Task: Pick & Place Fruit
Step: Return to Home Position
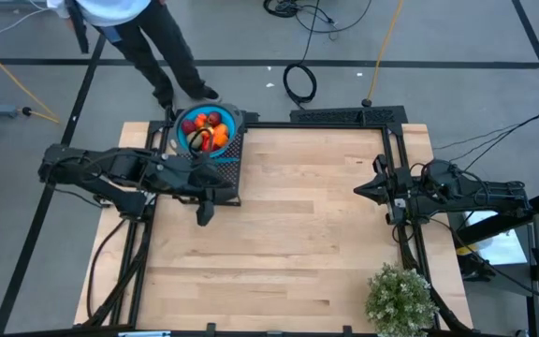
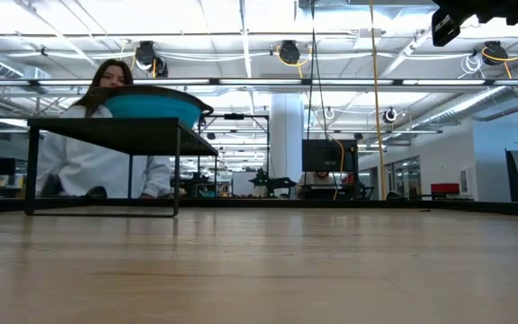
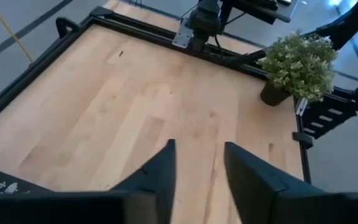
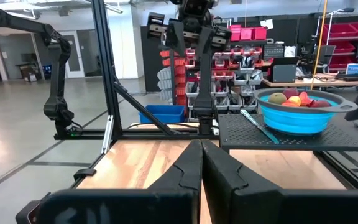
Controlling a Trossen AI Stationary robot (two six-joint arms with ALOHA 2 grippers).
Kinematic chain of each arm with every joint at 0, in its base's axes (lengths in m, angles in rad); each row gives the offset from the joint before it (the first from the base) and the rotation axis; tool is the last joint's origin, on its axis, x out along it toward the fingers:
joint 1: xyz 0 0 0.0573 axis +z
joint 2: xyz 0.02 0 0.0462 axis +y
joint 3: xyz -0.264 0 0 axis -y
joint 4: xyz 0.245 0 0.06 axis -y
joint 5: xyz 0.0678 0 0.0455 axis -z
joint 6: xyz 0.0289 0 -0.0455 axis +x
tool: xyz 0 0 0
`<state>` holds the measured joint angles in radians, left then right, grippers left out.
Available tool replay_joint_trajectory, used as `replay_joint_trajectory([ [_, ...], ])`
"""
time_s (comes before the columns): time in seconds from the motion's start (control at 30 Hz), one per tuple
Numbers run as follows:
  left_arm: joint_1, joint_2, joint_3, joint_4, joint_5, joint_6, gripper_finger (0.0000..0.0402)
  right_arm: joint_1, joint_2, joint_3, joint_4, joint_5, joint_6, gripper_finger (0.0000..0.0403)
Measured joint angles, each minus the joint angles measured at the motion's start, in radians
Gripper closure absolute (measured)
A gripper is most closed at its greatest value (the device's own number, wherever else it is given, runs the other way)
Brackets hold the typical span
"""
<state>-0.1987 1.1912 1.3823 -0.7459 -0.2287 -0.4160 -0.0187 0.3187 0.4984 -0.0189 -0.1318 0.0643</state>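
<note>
While the fruit [image 1: 207, 129] sits in the blue bowl [image 1: 236, 122] on the black shelf [image 1: 233, 161], upper left of the high view, the left gripper [image 1: 204, 219] hangs just below it, fingers a bit apart, empty. Right gripper [image 1: 357, 191], mid-right & well apart, is pinched closed.

The fruit [image 1: 210, 130] is red and orange, the bowl [image 1: 181, 124] blue

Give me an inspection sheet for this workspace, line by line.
Surface: wooden table, nothing spilled.
Job's things: fruit piled in the blue strainer bowl on the black shelf.
Clutter: knife beside the bowl; potted plant at a table corner.
Grippers: left gripper open, by the shelf; right gripper shut, at the right edge.
Cables: black coil on the floor.
Surroundings: person in white behind the shelf.
</note>
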Motion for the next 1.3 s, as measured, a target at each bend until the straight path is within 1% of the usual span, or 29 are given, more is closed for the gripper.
replay_joint_trajectory([
  [0.23, 0.000, 0.000, 0.000, 0.000, -0.003, 0.029, 0.0378, 0.000, 0.000, 0.000, 0.000, 0.000, 0.002, 0.0403],
  [0.3, 0.000, 0.000, 0.000, 0.001, 0.002, 0.038, 0.0394, 0.000, 0.000, 0.000, 0.000, 0.000, 0.002, 0.0403],
  [0.53, 0.000, -0.018, -0.001, -0.011, 0.001, 0.092, 0.0399, 0.000, 0.000, 0.000, 0.002, 0.000, 0.000, 0.0403],
  [0.67, 0.005, -0.081, -0.003, -0.024, -0.029, 0.108, 0.0400, 0.000, 0.000, 0.000, 0.021, -0.001, -0.001, 0.0403],
  [0.77, 0.006, -0.154, -0.034, -0.010, -0.066, 0.108, 0.0400, 0.000, 0.000, 0.000, 0.033, -0.001, -0.001, 0.0403],
  [0.87, -0.001, -0.239, -0.101, 0.053, -0.071, 0.108, 0.0400, 0.000, 0.000, 0.000, 0.037, -0.001, -0.002, 0.0403],
  [1.17, -0.015, -0.473, -0.353, 0.202, -0.087, 0.120, 0.0401, 0.000, 0.000, 0.000, 0.034, 0.000, -0.005, 0.0403],
  [1.3, -0.015, -0.565, -0.470, 0.283, -0.087, 0.133, 0.0400, 0.000, -0.013, 0.000, -0.006, 0.003, -0.005, 0.0403],
])
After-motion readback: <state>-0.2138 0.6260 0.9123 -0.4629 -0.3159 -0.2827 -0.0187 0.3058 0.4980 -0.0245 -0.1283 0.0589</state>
